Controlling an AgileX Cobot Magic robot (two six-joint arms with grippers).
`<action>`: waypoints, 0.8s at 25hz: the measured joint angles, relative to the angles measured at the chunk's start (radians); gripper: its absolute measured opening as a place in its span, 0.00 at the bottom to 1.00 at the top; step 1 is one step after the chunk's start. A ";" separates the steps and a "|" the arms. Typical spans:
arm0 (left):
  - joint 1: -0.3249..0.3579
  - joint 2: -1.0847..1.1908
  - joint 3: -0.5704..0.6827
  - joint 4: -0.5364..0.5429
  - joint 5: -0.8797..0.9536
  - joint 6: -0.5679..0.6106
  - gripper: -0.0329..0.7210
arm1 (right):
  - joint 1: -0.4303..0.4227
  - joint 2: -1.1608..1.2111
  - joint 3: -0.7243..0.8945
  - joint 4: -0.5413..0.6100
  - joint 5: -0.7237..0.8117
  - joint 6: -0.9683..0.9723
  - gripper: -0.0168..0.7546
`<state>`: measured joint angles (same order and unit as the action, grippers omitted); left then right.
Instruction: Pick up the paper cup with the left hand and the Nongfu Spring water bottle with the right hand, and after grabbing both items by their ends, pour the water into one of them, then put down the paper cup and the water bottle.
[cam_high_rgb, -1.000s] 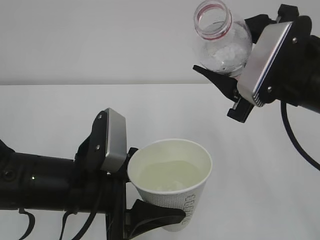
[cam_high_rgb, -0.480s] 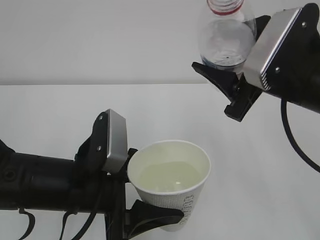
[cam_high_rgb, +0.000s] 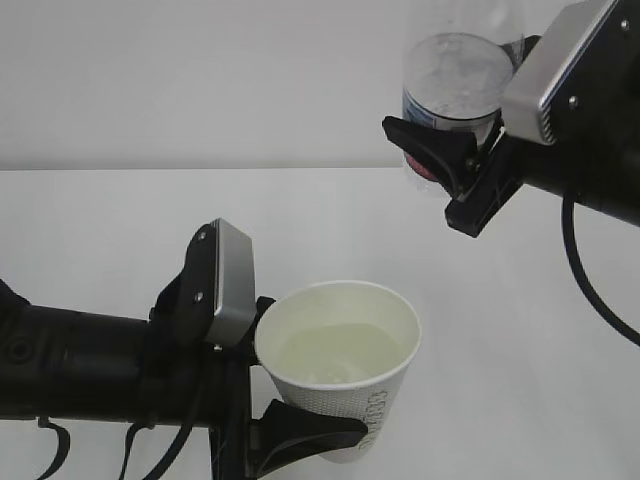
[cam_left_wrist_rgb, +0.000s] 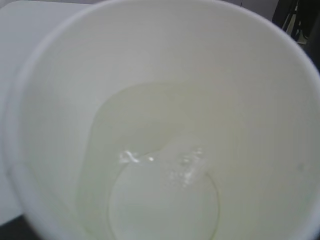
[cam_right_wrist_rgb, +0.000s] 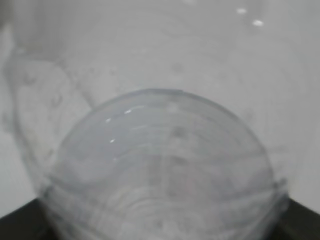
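Inside white paper cup (cam_high_rgb: 345, 375): pale water (cam_left_wrist_rgb: 165, 195) pool, approx. third full

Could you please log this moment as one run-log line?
left gripper: holds cup | water: in cup | right gripper: holds bottle, raised | pour: done

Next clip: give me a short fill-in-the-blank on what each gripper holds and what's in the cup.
1. The left hand grips the paper ____.
2. The paper cup holds a pale pool of ____.
3. The right hand grips the Nongfu Spring water ____.
4. In the exterior view, the bottle is held ____ than the cup.

Missing words: cup; water; bottle; higher
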<state>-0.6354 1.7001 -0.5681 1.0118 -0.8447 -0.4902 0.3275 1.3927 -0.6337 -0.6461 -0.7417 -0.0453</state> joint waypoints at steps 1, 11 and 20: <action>0.000 0.000 0.000 0.000 0.000 0.000 0.70 | 0.000 0.000 0.000 0.001 0.000 0.008 0.70; 0.000 0.000 0.000 0.000 0.000 0.000 0.70 | 0.000 0.000 0.000 0.001 0.000 0.090 0.69; 0.000 0.000 0.000 0.000 0.000 0.000 0.70 | 0.000 0.000 0.000 0.032 0.037 0.138 0.69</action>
<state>-0.6354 1.7001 -0.5681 1.0118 -0.8447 -0.4902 0.3275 1.3927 -0.6337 -0.6141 -0.7042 0.0923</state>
